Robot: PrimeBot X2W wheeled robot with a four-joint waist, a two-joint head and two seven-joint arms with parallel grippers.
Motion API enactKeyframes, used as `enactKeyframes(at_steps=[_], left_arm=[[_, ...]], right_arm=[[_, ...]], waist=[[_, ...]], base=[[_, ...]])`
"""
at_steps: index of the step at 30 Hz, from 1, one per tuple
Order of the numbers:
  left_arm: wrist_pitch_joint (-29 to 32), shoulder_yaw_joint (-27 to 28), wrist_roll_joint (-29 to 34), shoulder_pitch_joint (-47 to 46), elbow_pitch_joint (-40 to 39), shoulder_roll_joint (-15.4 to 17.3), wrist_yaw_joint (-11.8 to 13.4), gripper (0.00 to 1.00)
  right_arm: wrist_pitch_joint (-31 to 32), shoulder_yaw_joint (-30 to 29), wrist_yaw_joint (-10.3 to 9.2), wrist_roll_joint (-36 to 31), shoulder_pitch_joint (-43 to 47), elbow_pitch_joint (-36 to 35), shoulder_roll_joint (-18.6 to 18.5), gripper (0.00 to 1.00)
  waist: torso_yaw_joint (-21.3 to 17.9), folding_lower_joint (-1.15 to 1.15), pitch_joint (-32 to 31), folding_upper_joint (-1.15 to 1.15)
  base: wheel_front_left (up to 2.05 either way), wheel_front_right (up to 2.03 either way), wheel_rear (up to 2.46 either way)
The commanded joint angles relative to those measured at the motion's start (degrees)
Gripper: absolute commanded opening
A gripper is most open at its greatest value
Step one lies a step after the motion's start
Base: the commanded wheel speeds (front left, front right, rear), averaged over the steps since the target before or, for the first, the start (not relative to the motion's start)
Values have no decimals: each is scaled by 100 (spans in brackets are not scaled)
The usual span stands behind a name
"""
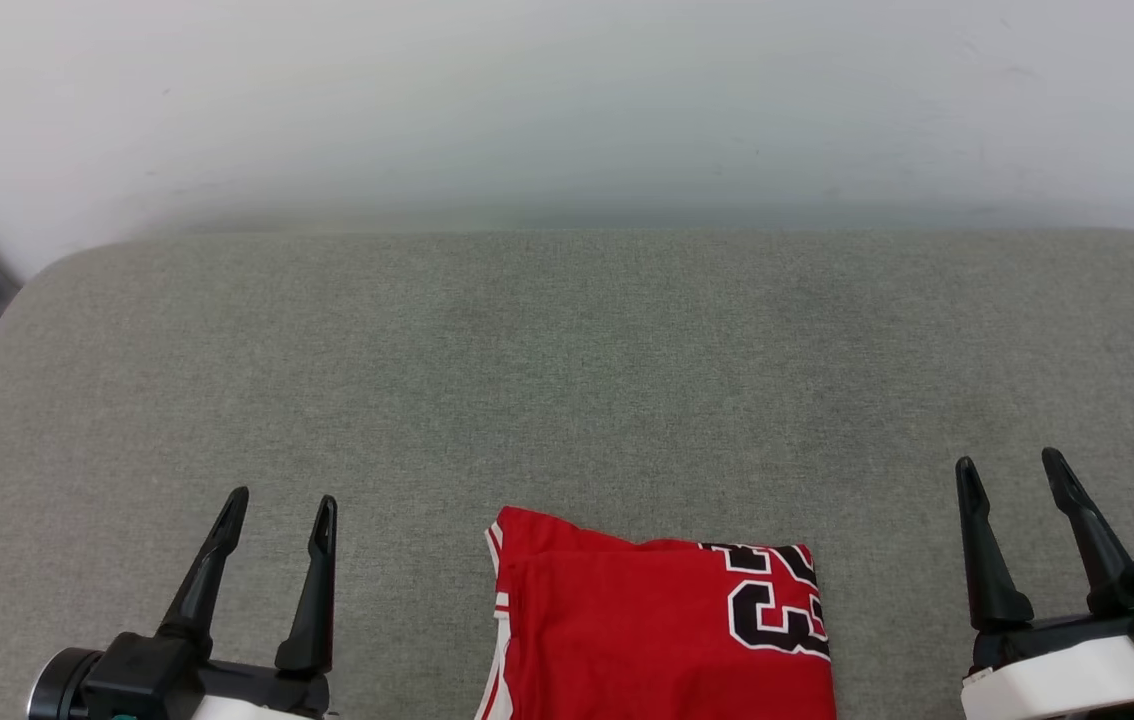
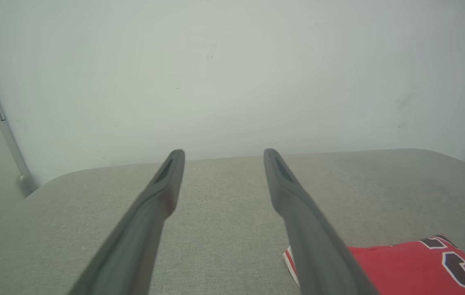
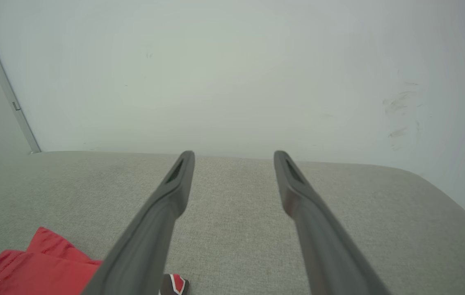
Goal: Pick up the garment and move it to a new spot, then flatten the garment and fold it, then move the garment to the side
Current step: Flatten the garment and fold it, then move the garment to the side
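My left gripper (image 1: pixel 282 500) and right gripper (image 1: pixel 1009 460) splayed, empty; folded garment (image 1: pixel 647 630) lies between them on grey cushion (image 1: pixel 567 380).

We can read one marking: black, white-outlined numerals (image 1: pixel 775 600) on the red garment (image 1: pixel 627 640). In the head view they lie turned sideways at the folded edge, and they look to us like 23. The left wrist view catches a part of them, too little to read.

The head camera looks forward and down onto the bench (image 1: pixel 567 350); both wrist cameras sit low, facing the wall (image 2: pixel 216 61), sharing the garment (image 1: pixel 662 630).
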Motion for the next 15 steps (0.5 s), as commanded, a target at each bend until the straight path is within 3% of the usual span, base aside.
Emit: enactKeyframes(at_steps=[1,10,15], left_arm=[[-12,20,-20,25,-16,-5,-7,100],[-12,35,9,55,-29,8,-7,100],[-12,-20,36,36,-20,16,-7,100]], right_arm=[[-45,7,-2,-49,46,12,23,100],[108,-38,-2,-76,42,-15,71,100],[875,44,-2,183,63,-79,-20,100]], waist=[[0,0,-5,0],[1,0,-14,0],[33,0,41,0]], base=[[0,0,0],[0,0,0],[0,0,0]])
